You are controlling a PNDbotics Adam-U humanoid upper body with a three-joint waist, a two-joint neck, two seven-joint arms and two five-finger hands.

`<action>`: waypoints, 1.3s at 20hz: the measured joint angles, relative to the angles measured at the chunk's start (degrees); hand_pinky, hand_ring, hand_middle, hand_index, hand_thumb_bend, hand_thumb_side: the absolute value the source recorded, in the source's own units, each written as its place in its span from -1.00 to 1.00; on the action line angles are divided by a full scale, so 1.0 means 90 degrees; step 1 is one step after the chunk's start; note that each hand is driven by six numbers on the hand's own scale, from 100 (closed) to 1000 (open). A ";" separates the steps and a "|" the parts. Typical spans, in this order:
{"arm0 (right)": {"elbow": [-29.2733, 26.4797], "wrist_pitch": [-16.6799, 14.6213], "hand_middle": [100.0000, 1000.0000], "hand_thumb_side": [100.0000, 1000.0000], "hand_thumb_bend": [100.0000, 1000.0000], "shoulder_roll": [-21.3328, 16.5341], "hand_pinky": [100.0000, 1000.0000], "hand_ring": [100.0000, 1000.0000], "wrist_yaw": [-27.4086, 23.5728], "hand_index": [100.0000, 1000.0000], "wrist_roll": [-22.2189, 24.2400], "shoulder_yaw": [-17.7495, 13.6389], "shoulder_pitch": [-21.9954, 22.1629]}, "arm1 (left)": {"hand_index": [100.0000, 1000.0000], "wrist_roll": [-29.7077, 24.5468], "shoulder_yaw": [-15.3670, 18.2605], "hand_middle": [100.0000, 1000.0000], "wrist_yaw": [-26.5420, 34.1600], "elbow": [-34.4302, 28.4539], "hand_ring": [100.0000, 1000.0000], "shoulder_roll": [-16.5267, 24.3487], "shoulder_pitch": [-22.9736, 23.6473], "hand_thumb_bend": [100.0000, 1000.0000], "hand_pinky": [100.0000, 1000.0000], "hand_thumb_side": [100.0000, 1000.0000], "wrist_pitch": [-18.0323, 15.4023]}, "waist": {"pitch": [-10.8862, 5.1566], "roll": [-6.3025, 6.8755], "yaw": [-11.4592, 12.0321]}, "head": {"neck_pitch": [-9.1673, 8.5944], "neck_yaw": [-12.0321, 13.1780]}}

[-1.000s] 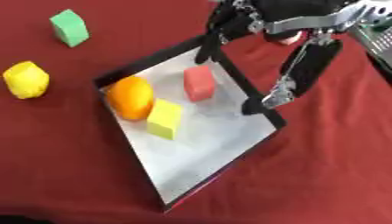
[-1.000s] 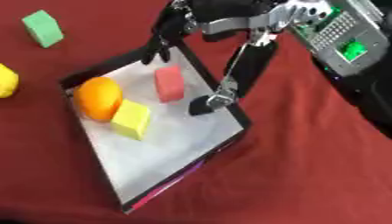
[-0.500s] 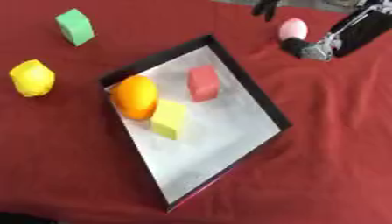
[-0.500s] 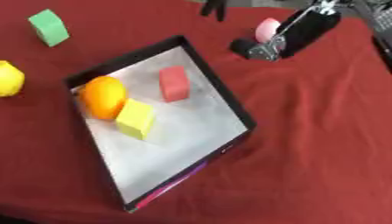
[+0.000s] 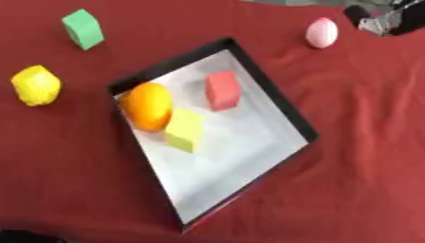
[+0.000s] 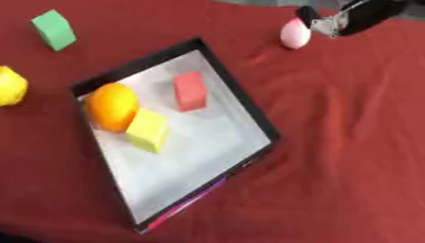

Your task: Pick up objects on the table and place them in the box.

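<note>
A shallow black-rimmed box [image 5: 274, 102] with a pale floor lies askew on the red cloth. Inside it are an orange [image 5: 148, 106], a yellow-green block [image 5: 184, 129] touching the orange, and a red block [image 5: 222, 90]. On the cloth outside lie a green block [image 5: 83, 28] at the far left, a yellow lumpy fruit [image 5: 36, 85] at the left edge, and a pink egg-shaped thing [image 6: 294, 33] at the far right. My right hand [image 6: 353, 16] shows only in part at the top right corner, its dark tip just right of the pink egg.
Red cloth [image 5: 357, 180] covers the whole table, with open cloth to the right of the box and in front of it. A small dark shape [image 5: 21, 236] sits in the lower left corner.
My right hand has pulled back from above the box to the far right corner beside the pink egg. The whole picture has shifted a little too.
</note>
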 measured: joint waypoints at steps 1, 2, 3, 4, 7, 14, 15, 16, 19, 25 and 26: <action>0.0149 -0.0001 0.49 -0.72 -1.00 0.0000 0.76 0.63 0.0094 0.81 -0.0062 -0.0004 -0.0002 | 0.43 -0.0014 -0.0004 0.29 0.0003 0.0000 0.68 0.0000 -0.0009 -0.48 0.20 0.16 0.0002 | 0.0021 -0.0002 0.0015 | -0.0016 -0.0025; 0.0290 -0.0006 0.52 -0.76 -1.00 0.0002 0.77 0.65 0.0173 0.84 -0.0115 -0.0007 -0.0012 | 0.43 -0.0030 -0.0011 0.29 0.0006 0.0000 0.68 0.0000 -0.0025 -0.48 0.20 0.16 0.0004 | 0.0040 -0.0003 0.0038 | -0.0033 -0.0047; 0.0432 -0.0005 0.55 -0.81 -1.00 0.0010 0.77 0.64 0.0228 0.86 -0.0167 -0.0010 -0.0038 | 0.43 -0.0040 -0.0024 0.29 0.0008 0.0000 0.68 0.0000 -0.0048 -0.48 0.21 0.16 0.0006 | 0.0060 -0.0004 0.0064 | -0.0060 -0.0069; 0.0567 0.0004 0.59 -0.81 -1.00 0.0018 0.77 0.68 0.0264 0.88 -0.0220 -0.0025 -0.0068 | 0.43 -0.0046 -0.0038 0.29 0.0011 -0.0001 0.68 0.0000 -0.0065 -0.48 0.21 0.16 0.0006 | 0.0078 -0.0007 0.0085 | -0.0071 -0.0084; 0.1012 0.0061 0.73 -0.82 -1.00 0.0081 0.84 0.82 0.0337 0.91 -0.0445 -0.0076 -0.0212 | 0.43 -0.0086 -0.0050 0.29 0.0029 -0.0003 0.68 -0.0002 -0.0138 -0.48 0.21 0.16 0.0007 | 0.0135 -0.0038 0.0153 | -0.0135 -0.0134; 0.1947 -0.0324 0.73 -0.57 -1.00 0.0245 0.83 0.82 0.1016 0.86 -0.0705 -0.0147 -0.0516 | 0.43 -0.0149 -0.0099 0.29 0.0037 -0.0005 0.68 -0.0052 -0.0241 -0.48 0.21 0.17 0.0010 | 0.0236 -0.0081 0.0253 | -0.0237 -0.0186; 0.2051 -0.0415 0.72 -0.56 -1.00 0.0273 0.83 0.81 0.1110 0.86 -0.0678 -0.0149 -0.0543 | 0.43 -0.0153 -0.0113 0.29 0.0038 -0.0005 0.68 -0.0057 -0.0254 -0.48 0.21 0.17 0.0011 | 0.0251 -0.0084 0.0271 | -0.0239 -0.0186; 0.2145 -0.0492 0.72 -0.58 -1.00 0.0301 0.83 0.81 0.1188 0.86 -0.0641 -0.0151 -0.0553 | 0.43 -0.0159 -0.0117 0.29 0.0039 -0.0005 0.68 -0.0057 -0.0273 -0.49 0.21 0.17 0.0014 | 0.0259 -0.0084 0.0280 | -0.0247 -0.0186; 0.2382 -0.0631 0.70 -0.68 -0.96 0.0343 0.82 0.78 0.1327 0.86 -0.0550 -0.0205 -0.0586 | 0.43 -0.0173 -0.0120 0.29 0.0048 -0.0006 0.68 -0.0058 -0.0286 -0.49 0.21 0.17 0.0023 | 0.0271 -0.0088 0.0301 | -0.0289 -0.0186; 0.2581 -0.0654 0.70 -0.76 -0.85 0.0346 0.81 0.76 0.1520 0.86 -0.0674 -0.0302 -0.0630 | 0.43 -0.0215 -0.0155 0.29 0.0054 -0.0007 0.68 -0.0058 -0.0342 -0.49 0.21 0.17 0.0020 | 0.0325 -0.0132 0.0363 | -0.0346 -0.0193; 0.2598 -0.0648 0.70 -0.79 -0.85 0.0346 0.81 0.76 0.1545 0.86 -0.0706 -0.0304 -0.0630 | 0.43 -0.0219 -0.0156 0.29 0.0054 -0.0007 0.68 -0.0058 -0.0346 -0.49 0.21 0.17 0.0021 | 0.0333 -0.0142 0.0372 | -0.0348 -0.0194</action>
